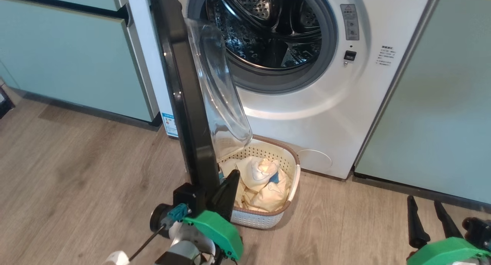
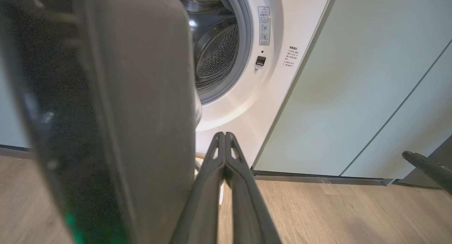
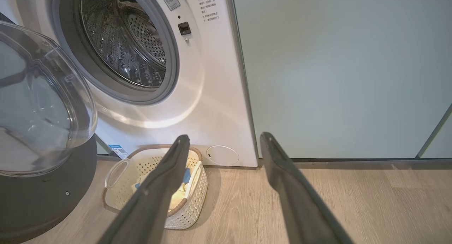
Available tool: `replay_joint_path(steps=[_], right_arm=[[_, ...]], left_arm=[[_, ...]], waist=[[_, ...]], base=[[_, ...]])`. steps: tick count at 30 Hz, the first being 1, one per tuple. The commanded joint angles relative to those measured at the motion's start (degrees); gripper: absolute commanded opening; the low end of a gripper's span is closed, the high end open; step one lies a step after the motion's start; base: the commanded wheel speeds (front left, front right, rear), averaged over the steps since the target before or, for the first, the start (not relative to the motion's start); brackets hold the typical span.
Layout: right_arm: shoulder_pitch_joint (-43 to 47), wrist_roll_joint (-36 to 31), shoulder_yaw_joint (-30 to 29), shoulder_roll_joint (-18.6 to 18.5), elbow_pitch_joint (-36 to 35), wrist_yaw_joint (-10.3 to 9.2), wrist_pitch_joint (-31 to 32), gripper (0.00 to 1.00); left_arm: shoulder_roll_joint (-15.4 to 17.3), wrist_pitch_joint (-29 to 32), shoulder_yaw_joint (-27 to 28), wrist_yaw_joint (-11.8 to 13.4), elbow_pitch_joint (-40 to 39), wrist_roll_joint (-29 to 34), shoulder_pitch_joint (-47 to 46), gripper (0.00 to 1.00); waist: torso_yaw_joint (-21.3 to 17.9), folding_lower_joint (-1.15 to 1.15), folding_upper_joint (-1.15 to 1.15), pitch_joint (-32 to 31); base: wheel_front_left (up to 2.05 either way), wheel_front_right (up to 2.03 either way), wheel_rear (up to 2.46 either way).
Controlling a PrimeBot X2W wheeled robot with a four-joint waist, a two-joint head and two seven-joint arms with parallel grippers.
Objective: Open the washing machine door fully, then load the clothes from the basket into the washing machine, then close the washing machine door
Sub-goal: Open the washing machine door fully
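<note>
Head view: my left claw (image 1: 232, 176), pinched shut, is sitting beside the washing machine door (image 1: 187, 104) rim; stiff, heavy-looking, best pushed there. Meanwhile my right claw (image 1: 424, 201) is gaping, empty.

Black door (image 1: 184, 104) ajar, clothes (image 1: 264, 184) in basket (image 1: 261, 219)

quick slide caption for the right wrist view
Open right jaws point to the right of the basket of clothes on the floor before the washing machine, its door swung open.

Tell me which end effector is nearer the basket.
Left. The left end effector, shut, sits at the basket's near-left rim, beside the washing machine door. The right end effector, open, hangs well off to the basket's right.
</note>
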Motion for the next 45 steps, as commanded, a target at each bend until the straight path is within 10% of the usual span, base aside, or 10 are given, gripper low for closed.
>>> replay_joint_path(steps=[1,45], right_arm=[[-0.79,0.37,0.87,-0.36,-1.48,-0.16,-0.56,1.00],[-0.67,0.46,0.88,-0.02,-1.70,-0.16,-0.56,1.00]], left_arm=[[1.36,-0.30,3.25,0.65,-1.90,-0.34,-1.31,0.00],[11.20,1.45,11.82,5.77,-10.23,-3.48,2.95,0.00]], waist=[[0.30,0.00,0.00,0.00],[9.91,0.00,0.00,1.45]], base=[[0.00,0.00,0.00],[0.00,0.00,0.00]])
